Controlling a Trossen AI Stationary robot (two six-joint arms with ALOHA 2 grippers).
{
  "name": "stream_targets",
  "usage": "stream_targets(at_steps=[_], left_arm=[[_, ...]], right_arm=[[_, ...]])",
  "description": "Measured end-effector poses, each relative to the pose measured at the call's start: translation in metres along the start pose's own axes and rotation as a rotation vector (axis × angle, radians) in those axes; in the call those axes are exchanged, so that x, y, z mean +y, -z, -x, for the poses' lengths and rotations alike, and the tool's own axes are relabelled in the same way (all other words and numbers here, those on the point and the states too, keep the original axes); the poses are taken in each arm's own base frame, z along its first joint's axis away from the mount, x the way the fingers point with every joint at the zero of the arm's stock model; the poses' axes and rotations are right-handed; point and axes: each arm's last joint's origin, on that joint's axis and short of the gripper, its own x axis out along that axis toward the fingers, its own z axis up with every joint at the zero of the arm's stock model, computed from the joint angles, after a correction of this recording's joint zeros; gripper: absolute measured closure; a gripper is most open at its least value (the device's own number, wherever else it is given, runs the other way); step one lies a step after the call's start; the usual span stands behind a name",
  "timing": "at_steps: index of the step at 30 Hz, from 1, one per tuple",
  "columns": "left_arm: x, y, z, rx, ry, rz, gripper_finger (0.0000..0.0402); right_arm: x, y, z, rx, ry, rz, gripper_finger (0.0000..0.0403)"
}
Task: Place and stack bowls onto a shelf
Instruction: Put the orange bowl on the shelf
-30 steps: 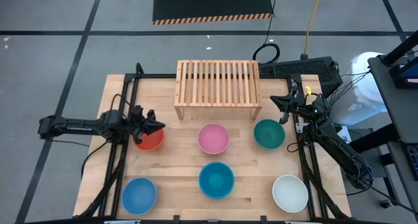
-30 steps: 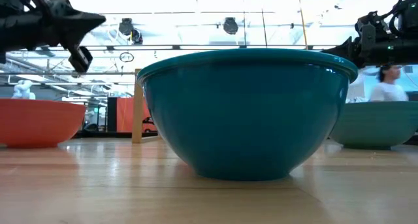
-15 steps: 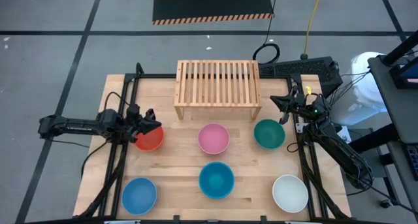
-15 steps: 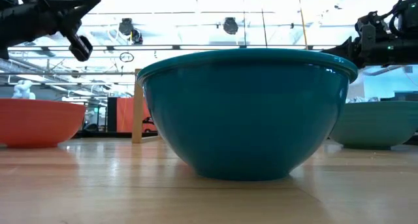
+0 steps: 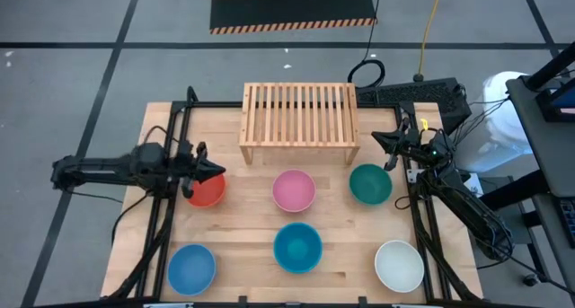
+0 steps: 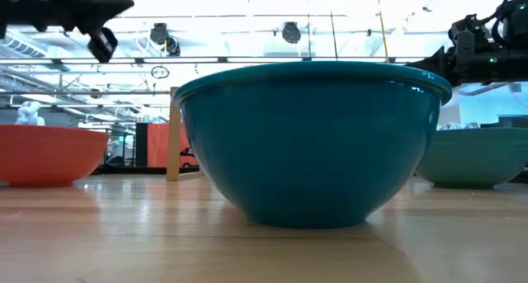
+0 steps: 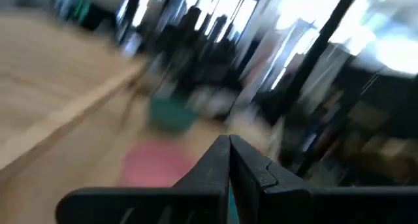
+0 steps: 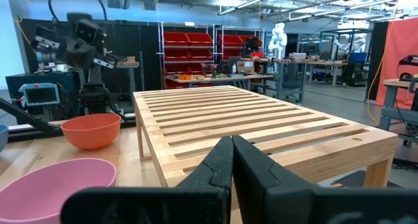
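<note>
Six bowls sit apart on the wooden surface (image 5: 243, 232) in two rows, none on the shelf (image 5: 298, 119) behind them: red bowl (image 5: 207, 191), pink bowl (image 5: 294, 190) and dark green bowl (image 5: 370, 184) nearer the shelf, light blue bowl (image 5: 191, 268), teal bowl (image 5: 297, 247) and white bowl (image 5: 399, 265) in front. The left end effector (image 5: 216, 172) hangs pinched together, holding nothing, over the red bowl's rim. The right end effector (image 5: 377, 138) waits just off the shelf's right end, fingers likewise pressed together and holding nothing.
</note>
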Motion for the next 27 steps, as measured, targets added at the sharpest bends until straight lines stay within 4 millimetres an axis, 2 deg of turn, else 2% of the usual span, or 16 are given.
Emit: stream_targets(at_steps=[7,12,21,27], left_arm=[[-0.026,-0.063,0.005,0.199,-0.095,-0.034,0.0392],[-0.033,-0.087,0.002,0.366,-0.228,-0.055,0.0392],[-0.037,-0.100,-0.007,0.684,-0.378,0.007,0.0392],[-0.035,-0.096,-0.016,0.813,-0.437,0.070,0.0392]], right_arm=[[0.000,0.000,0.000,0.000,0.000,0.000,0.0399],[0.000,0.000,0.000,0.000,0.000,0.000,0.0399],[0.000,0.000,0.000,0.000,0.000,0.000,0.0399],[0.000,0.000,0.000,0.000,0.000,0.000,0.0399]])
